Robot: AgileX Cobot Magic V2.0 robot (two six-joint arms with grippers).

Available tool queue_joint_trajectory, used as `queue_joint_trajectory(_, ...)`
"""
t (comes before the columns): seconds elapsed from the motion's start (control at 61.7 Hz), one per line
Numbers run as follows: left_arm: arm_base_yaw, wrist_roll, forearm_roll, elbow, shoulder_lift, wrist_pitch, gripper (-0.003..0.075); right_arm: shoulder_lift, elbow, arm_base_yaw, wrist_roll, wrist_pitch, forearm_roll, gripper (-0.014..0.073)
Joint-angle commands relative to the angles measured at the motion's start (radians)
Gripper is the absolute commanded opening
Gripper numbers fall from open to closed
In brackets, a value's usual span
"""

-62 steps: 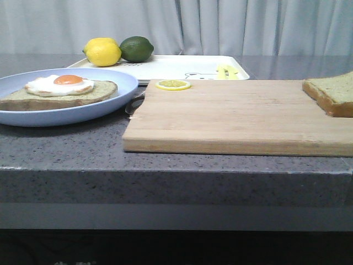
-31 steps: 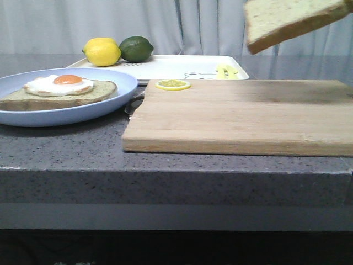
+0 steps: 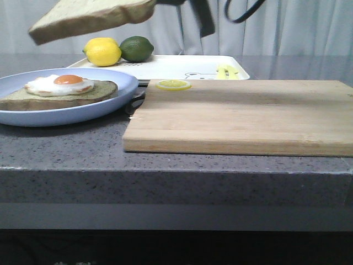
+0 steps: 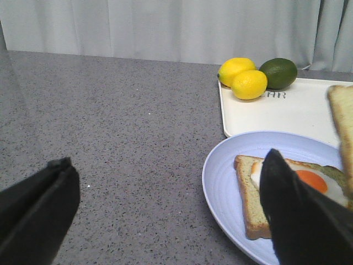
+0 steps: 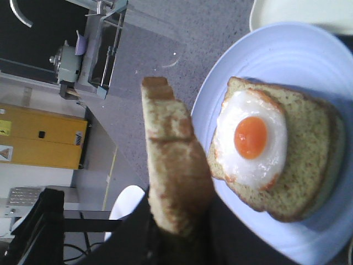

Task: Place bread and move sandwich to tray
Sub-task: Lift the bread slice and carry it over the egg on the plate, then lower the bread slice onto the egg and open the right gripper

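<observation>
My right gripper [image 5: 179, 232] is shut on the bread [image 3: 88, 19] [image 5: 174, 176] and holds it in the air above the pale blue plate [image 3: 66, 113], tilted. On the plate lies a bread slice with a fried egg [image 3: 60, 84] [image 5: 251, 141] on top, open-faced. The white tray [image 3: 182, 67] stands behind the plate and cutting board. My left gripper [image 4: 171, 204] is open and empty, low over the counter beside the plate [image 4: 220, 182]; the bread's edge [image 4: 343, 118] shows there too.
A light wooden cutting board [image 3: 237, 116] lies at the front right with a lemon slice [image 3: 173, 84] on its far left corner. Two lemons [image 3: 102, 52] and a lime [image 3: 136, 48] sit on the tray's left end. The counter's front edge is close.
The bread was lifted off the cutting board's right end and carried left through the air to above the plate. The plate and egg slice have not moved.
</observation>
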Motion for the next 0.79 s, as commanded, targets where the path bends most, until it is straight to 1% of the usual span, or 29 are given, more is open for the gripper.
queue_joint_trajectory(0.0,-0.002,-0.011,-0.01,-0.035,0.008,-0.084,0.0638,0.022,-0.074,0.034,-0.039,0.0,0.141,-0.0069)
queue_joint_trajectory(0.13,-0.002,-0.011,-0.01,-0.035,0.008,-0.084,0.0638,0.119,-0.17,0.063,-0.039,0.019,0.147,-0.0059)
queue_joint_trajectory(0.26,-0.002,-0.011,-0.01,-0.035,0.008,-0.084,0.0638,0.174,-0.238,0.079,-0.036,0.022,0.142,-0.0059)
queue_joint_trajectory(0.406,-0.002,-0.011,-0.01,-0.035,0.008,-0.084,0.0638,0.18,-0.244,0.079,-0.032,0.012,0.098,-0.0059)
queue_joint_trajectory(0.6,-0.002,-0.011,-0.01,-0.035,0.008,-0.084,0.0638,0.18,-0.244,0.079,0.026,0.003,0.013,-0.0055)
queue_joint_trajectory(0.665,-0.002,-0.011,-0.01,-0.035,0.008,-0.084,0.0638,0.18,-0.244,0.079,0.029,0.004,0.01,-0.0022)
queue_joint_trajectory(0.779,-0.002,-0.011,-0.01,-0.035,0.008,-0.084,0.0638,0.18,-0.249,0.079,0.029,0.016,0.021,0.0094)
